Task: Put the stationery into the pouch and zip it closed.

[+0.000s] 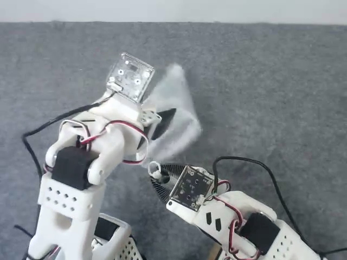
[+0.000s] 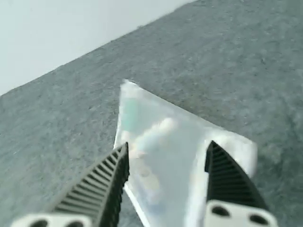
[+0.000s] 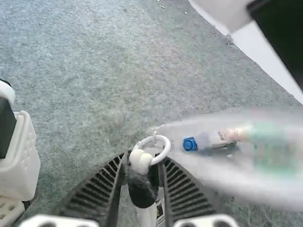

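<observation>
The clear pouch (image 1: 178,105) hangs above the grey mat, and stationery shows through it: a blue-capped pen (image 3: 208,142) and a green item (image 3: 267,142). My left gripper (image 1: 160,122) is open over the pouch (image 2: 170,156); its two black fingers (image 2: 111,182) stand wide apart with the pouch between and beneath them. Whether they touch it I cannot tell. My right gripper (image 3: 143,163) is shut on the zipper pull (image 3: 141,161), a white bead with a metal ring (image 3: 160,144), at the pouch's near corner (image 1: 157,172).
The grey mat (image 1: 271,81) stretches open to the right and to the far side. A black cable (image 1: 49,122) trails left of the left arm. The left arm's white base (image 3: 16,151) stands close beside the right gripper. A pale wall (image 2: 57,33) borders the mat's far edge.
</observation>
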Action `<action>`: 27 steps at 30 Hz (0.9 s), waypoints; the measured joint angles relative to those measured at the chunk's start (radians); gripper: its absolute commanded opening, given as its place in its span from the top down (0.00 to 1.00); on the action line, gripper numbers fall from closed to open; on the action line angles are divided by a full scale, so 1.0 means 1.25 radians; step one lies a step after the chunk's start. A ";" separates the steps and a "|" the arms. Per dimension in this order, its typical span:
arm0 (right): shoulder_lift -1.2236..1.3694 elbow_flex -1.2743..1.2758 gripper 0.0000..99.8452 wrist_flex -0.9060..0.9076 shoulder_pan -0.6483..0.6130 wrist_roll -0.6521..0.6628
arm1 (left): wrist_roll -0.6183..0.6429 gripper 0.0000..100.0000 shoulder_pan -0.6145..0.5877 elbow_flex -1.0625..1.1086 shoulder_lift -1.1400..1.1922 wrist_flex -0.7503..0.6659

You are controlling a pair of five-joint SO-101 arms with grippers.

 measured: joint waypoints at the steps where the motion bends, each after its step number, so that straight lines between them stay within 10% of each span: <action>1: 0.000 0.000 0.99 0.000 0.000 0.001 | 0.000 0.75 0.006 0.000 0.000 0.000; 27: -0.232 0.001 0.99 -0.049 0.221 -0.055 | -0.179 0.76 -0.082 -0.157 -0.001 0.257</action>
